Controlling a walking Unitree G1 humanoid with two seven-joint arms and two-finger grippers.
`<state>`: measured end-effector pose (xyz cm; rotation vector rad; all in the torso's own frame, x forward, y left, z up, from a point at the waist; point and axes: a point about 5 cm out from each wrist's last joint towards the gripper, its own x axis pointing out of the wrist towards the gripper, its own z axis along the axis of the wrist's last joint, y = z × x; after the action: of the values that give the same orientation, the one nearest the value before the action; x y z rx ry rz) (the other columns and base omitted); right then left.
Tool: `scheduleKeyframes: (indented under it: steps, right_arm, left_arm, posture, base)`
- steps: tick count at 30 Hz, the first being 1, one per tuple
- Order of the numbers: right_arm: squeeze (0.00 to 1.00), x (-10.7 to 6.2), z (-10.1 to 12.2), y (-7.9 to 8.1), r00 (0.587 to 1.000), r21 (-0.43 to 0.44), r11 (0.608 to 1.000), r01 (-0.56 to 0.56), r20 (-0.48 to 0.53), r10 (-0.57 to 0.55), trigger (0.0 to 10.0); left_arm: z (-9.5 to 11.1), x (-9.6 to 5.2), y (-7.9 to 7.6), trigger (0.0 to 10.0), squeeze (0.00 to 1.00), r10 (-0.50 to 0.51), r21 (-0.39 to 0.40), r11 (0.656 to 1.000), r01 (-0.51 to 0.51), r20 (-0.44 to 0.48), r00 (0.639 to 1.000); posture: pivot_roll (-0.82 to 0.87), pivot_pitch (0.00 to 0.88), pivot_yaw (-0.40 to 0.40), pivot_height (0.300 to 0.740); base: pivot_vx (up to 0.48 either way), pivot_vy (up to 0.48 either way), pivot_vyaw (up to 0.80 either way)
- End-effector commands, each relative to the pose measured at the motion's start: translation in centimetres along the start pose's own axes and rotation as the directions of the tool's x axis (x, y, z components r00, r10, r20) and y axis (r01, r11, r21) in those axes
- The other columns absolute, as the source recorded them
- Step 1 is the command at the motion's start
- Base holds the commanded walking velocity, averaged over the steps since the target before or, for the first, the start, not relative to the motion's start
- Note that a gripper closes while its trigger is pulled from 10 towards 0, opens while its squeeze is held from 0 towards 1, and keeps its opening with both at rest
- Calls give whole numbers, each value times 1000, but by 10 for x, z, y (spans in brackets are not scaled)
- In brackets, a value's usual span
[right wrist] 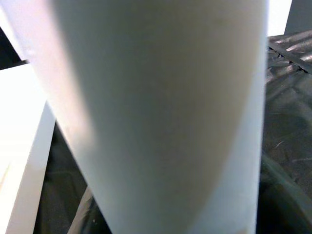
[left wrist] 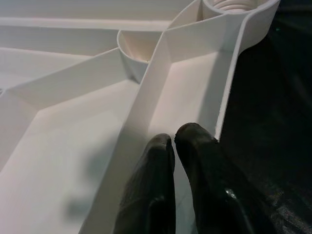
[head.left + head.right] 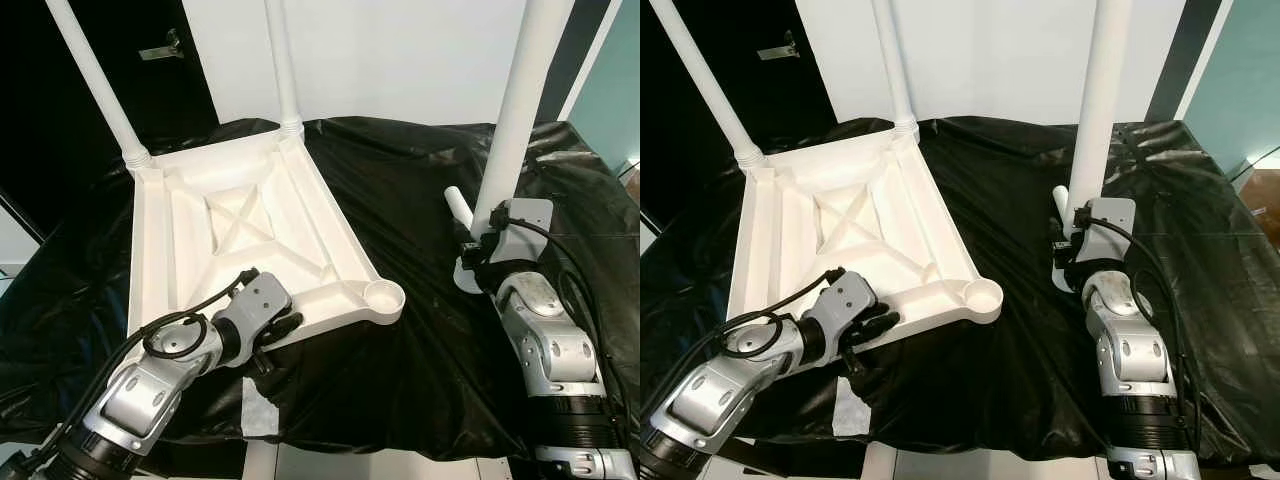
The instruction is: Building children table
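A white moulded plastic tabletop [image 3: 250,240] lies upside down on the left part of a counter covered in crinkled black plastic sheeting [image 3: 420,340], its ribbed underside up. Two white plastic tube legs [image 3: 95,80] stand in its far corner sockets; an empty round socket [image 3: 383,294] sits at its near right corner. A third white plastic leg [image 3: 520,110] stands upright to the right, well apart from the tabletop, gripped near its lower end by the right hand [image 3: 480,245]. The left hand [image 2: 178,151] rests on the tabletop's near edge, its black fingers pressed together, holding nothing. Beyond the counter are a white wall [image 3: 400,60] and a dark doorway [image 3: 60,130] on the left.
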<state>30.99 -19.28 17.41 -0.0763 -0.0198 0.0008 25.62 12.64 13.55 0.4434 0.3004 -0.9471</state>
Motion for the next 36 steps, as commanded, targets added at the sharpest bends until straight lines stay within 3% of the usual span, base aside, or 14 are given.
scheduleKeyframes:
  steps: [1, 6, 7, 10, 12, 13, 14, 15, 24, 25, 26, 27, 36]
  right_arm:
    - [0, 2, 4, 3, 1000, -9, 1000, -14, 20, 14, 10000]
    - [0, 2, 4, 4, 1000, -16, 1000, -18, 18, 18, 10000]
    - [0, 2, 4, 5, 1000, -18, 1000, -20, 19, 20, 10000]
    - [0, 2, 4, 5, 1000, -19, 1000, -21, 20, 22, 10000]
    - [0, 3, 4, 7, 999, -18, 1000, -26, 20, 26, 10000]
    - [0, 3, 4, 8, 999, -20, 999, -27, 18, 28, 10000]
    - [0, 3, 4, 8, 999, -23, 999, -28, 17, 28, 10000]
    - [0, 2, 4, 8, 999, -21, 999, -28, 17, 29, 10000]
    - [0, 3, 5, 6, 1000, -20, 1000, -20, 19, 20, 10000]
    - [0, 3, 5, 6, 1000, -20, 1000, -19, 20, 19, 10000]
    - [0, 3, 5, 6, 1000, -20, 1000, -19, 20, 19, 10000]
    - [0, 4, 6, 6, 1000, -20, 1000, -18, 21, 19, 10000]
    - [0, 4, 6, 4, 1000, -23, 1000, -12, 21, 13, 10000]
  left_arm:
    - [-1, -1, -11, 10000, 0, -163, 4, 987, 163, -2, 987]
    - [11, -6, -16, 10000, 0, -219, -51, 973, 224, 84, 972]
    - [13, -6, -17, 10000, 1000, -229, -61, 970, 234, 90, 969]
    - [13, -7, -18, 10000, 1000, -234, -64, 969, 240, 91, 968]
    - [4, -4, -17, 10000, 1000, -207, -10, 978, 208, 26, 978]
    - [0, -2, -16, 10000, 259, -194, 12, 981, 194, -5, 981]
    - [-3, -1, -16, 10000, 259, -186, 25, 982, 187, -24, 982]
    - [-5, 0, -15, 10000, 0, -170, 36, 985, 171, -37, 985]
    - [-11, 9, -5, 10000, 0, -81, 61, 994, 87, -88, 993]
    - [-10, 10, -4, 6196, 0, -75, 68, 994, 80, -85, 994]
    - [-10, 10, -4, 6196, 0, -75, 68, 994, 80, -85, 994]
    - [-8, 11, -4, 0, 0, -78, 69, 994, 84, -79, 994]
    - [2, 17, -8, 0, 0, -131, 103, 985, 135, -46, 990]
  posture:
    - [-49, 21, 17, 740]
    - [-49, 16, 18, 740]
    - [-49, 15, 19, 740]
    - [-49, 15, 19, 740]
    - [-49, 15, 21, 740]
    - [-48, 19, 20, 740]
    - [-48, 19, 20, 740]
    - [-49, 20, 20, 740]
    - [-53, 25, 23, 740]
    - [-54, 25, 25, 740]
    - [-54, 25, 25, 740]
    - [-53, 27, 26, 740]
    - [-57, 25, 32, 740]
  base:
    - [0, 0, 0]
    - [0, 0, 0]
    - [0, 0, 0]
    - [0, 0, 0]
    - [0, 0, 0]
    - [0, 0, 0]
    - [0, 0, 0]
    - [0, 0, 0]
    - [0, 0, 0]
    - [0, 0, 0]
    - [0, 0, 0]
    - [0, 0, 0]
    - [0, 0, 0]
